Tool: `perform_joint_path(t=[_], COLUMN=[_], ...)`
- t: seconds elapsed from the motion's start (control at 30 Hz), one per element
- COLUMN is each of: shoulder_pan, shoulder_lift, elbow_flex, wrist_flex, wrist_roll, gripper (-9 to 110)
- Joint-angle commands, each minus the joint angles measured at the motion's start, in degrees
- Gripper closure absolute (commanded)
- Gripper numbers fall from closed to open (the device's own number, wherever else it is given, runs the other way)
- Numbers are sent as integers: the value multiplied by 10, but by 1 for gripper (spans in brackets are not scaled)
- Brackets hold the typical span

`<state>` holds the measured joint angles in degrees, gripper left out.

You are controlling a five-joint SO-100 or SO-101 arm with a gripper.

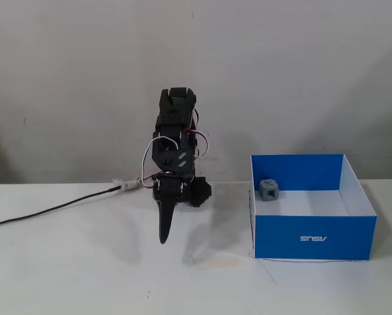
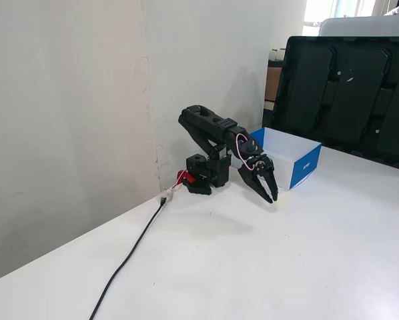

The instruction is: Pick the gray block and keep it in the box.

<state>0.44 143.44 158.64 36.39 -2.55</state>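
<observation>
A plain white wall backs a white bench (image 1: 84, 275), and in a fixed view a dark monitor-like panel (image 2: 349, 93) leans behind the far end. The box (image 1: 312, 237) sits on the bench to the right of the arm in the front-on fixed view, its blue walls low and its white floor open to above, so anything dropped in from overhead stays put. The gray block (image 1: 269, 189) already rests inside it, on the floor close to the back left corner, just beside the left wall; judging from that, the task's goal looks met.

The arm (image 1: 175, 141) is folded low over its base, and the claw (image 1: 163, 237) points down toward the bare bench, well apart from the box and to its left. In the side-on fixed view the claw (image 2: 269, 194) hangs just above the surface, with its two dark fingers showing a narrow gap between the tips and nothing held in them. That empty, tucked-down pose reads as a rest position clear of the box, not a reach for anything.

A black cable (image 1: 52, 210) trails from the base across the bench to the left, and a strip of pale tape (image 1: 214, 261) lies on the bench in front of the box's near left corner
</observation>
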Motion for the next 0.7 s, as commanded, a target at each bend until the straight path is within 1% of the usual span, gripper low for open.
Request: perform_joint_path(t=[0.0, 0.07, 0.1, 0.17, 0.2, 0.23, 0.4, 0.67], shoulder_pan=[7, 11, 11, 1, -6, -11, -7, -14], shoulder_lift=[34, 99, 178, 410, 534, 511, 530, 530], elbow_flex=[-2, 33, 66, 142, 173, 163, 161, 159], wrist_flex=[6, 22, 46, 143, 211, 216, 254, 259], wrist_roll=[5, 5, 5, 5, 4, 4, 5, -3], gripper=[101, 101, 101, 101, 101, 101, 101, 101])
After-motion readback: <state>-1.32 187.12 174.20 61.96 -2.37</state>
